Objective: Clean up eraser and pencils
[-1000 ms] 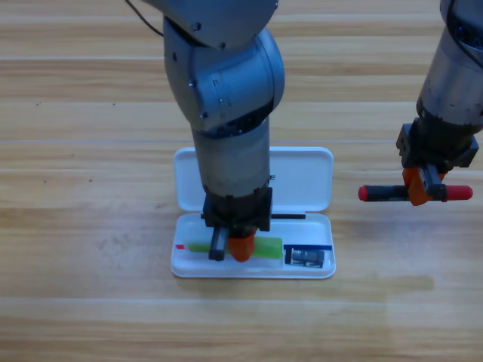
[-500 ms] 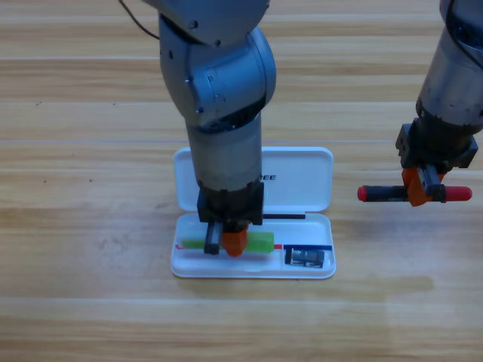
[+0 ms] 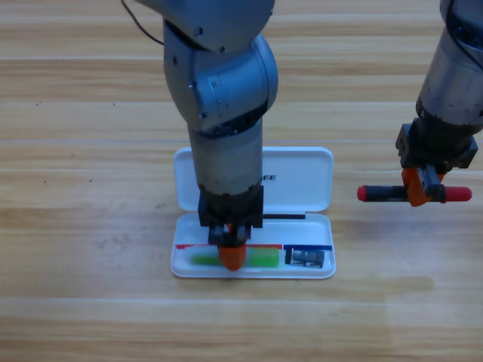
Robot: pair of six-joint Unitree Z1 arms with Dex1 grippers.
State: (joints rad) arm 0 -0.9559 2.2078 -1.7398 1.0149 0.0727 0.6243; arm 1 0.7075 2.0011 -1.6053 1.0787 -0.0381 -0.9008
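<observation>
My left gripper [image 3: 231,253] points straight down into the tray of the white pencil case [image 3: 326,265], right over the light green pencil [image 3: 260,259], which lies flat along the tray's length. This gripper has let go of the pencil. The eraser [image 3: 305,258] sits in the tray's right end, just beside the green pencil's tip. My right gripper [image 3: 423,192] hangs above the bare table [image 3: 90,226], well to the right of the case, clamped on the middle of the navy pencil [image 3: 381,193], which lies level with its red ends out to both sides. To finish this step well I judge I should lift straight up, so the green pencil is not dragged against the eraser
</observation>
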